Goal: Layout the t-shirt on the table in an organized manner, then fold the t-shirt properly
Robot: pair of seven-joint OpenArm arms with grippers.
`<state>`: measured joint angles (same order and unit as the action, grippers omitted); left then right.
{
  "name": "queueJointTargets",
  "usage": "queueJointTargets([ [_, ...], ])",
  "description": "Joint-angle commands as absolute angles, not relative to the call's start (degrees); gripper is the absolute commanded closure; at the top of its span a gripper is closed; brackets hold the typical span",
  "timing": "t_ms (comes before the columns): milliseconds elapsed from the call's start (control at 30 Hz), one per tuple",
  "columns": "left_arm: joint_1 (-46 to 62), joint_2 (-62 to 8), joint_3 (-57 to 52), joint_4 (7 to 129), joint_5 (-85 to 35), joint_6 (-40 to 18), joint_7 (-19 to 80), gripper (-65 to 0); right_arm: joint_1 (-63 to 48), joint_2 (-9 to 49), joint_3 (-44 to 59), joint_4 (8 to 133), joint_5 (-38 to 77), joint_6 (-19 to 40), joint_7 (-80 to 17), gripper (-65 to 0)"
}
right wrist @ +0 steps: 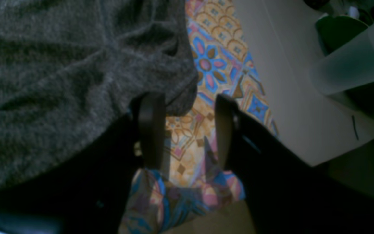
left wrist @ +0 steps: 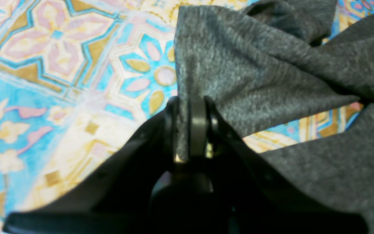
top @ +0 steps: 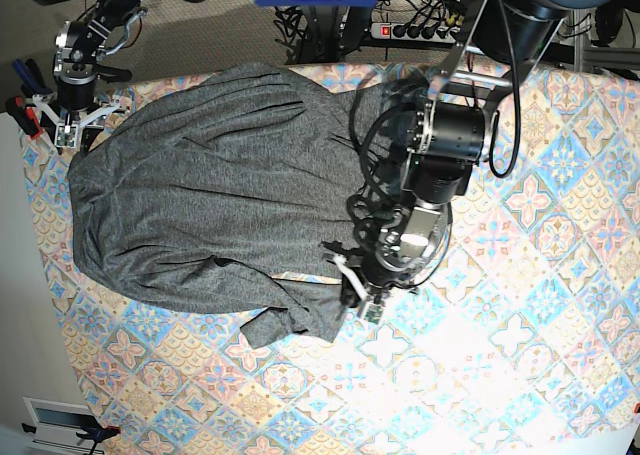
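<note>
Left gripper (left wrist: pixel 192 126) pinched shut on a thin edge of the t-shirt (left wrist: pixel 255 81), mostly bunched across the table (left wrist: pixel 60 81). Could easily slip out or drag folds along if pulled hard. Right gripper (right wrist: pixel 187 130) spread, empty.

The base view looks straight down from high above on the whole bench (top: pixel 560 275) and both arms. Each wrist view looks close along its own gripper at the t-shirt (left wrist: pixel 255 81), which all three views share.
</note>
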<state>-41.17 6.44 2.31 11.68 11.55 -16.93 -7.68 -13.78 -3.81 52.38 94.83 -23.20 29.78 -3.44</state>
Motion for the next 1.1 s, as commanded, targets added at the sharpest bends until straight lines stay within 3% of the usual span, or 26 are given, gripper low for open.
queueJointTargets([
  [0, -43.2, 8.0, 2.2, 12.5, 11.2, -17.5, -8.1, -4.7, -13.8, -3.1, 52.7, 96.1, -22.4, 29.1, -2.1, -23.5],
  [367, -44.0, 9.0, 2.6, 20.3, 11.2, -17.6, -3.6, -4.6, -13.8, -3.1, 52.7, 96.1, -22.4, 29.1, -2.1, -23.5],
  [633, -38.8, 9.0, 3.5, 41.8, 4.4, -23.6, 11.6, -4.6, -13.3, -3.1, 52.6, 95.8, -22.4, 29.1, -2.1, -23.5],
  [833, -29.8, 9.0, 14.5, 64.7, 0.3, -23.9, 24.4, -4.6, -13.3, -3.1, 52.5, 95.6, -22.4, 29.1, -2.1, -23.5],
  [1067, -26.8, 8.9, 12.2, 68.1, 0.3, -23.8, 24.6, -5.2, -13.3, -3.1, 52.5, 95.5, -22.4, 29.1, -2.1, -23.5],
])
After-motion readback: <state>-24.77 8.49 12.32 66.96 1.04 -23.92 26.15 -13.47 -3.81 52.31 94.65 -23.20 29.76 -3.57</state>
